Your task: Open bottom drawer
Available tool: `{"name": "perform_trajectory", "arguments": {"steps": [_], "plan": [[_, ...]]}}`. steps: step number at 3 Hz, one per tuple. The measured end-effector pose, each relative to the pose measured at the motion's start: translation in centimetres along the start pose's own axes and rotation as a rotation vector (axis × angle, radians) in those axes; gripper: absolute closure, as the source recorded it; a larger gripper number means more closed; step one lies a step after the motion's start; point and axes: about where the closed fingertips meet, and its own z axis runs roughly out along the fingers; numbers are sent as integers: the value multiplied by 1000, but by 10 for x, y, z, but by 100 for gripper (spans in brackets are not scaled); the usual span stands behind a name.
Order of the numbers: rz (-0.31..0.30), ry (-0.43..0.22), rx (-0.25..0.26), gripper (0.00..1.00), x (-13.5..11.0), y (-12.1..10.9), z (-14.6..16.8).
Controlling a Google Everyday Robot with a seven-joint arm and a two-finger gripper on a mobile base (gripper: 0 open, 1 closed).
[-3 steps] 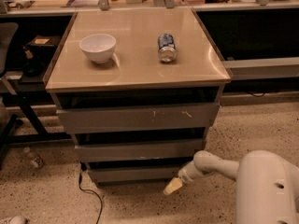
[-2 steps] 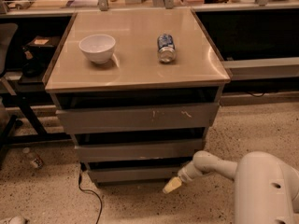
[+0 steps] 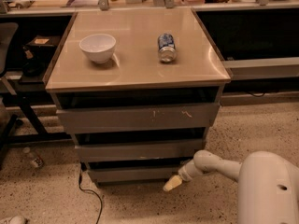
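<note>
The bottom drawer (image 3: 133, 173) is the slimmest plain grey front, lowest of three in the cabinet under the beige top. It stands out a little from the cabinet, with a dark gap above it. My gripper (image 3: 171, 184) is at the end of the white arm coming from the lower right. Its pale tip sits just below the drawer front's right end, close to the floor.
A white bowl (image 3: 97, 47) and a can lying on its side (image 3: 166, 47) rest on the cabinet top (image 3: 135, 69). The scratched top drawer (image 3: 140, 117) and the middle drawer (image 3: 140, 150) are above. A black cable (image 3: 88, 192) trails on the speckled floor at left. A bottle (image 3: 32, 157) lies left.
</note>
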Motion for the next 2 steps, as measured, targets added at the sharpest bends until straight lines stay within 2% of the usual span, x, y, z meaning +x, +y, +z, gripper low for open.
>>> {"name": "perform_trajectory", "arguments": {"steps": [2], "plan": [[-27, 14, 1, 0, -2, -8, 12]]}}
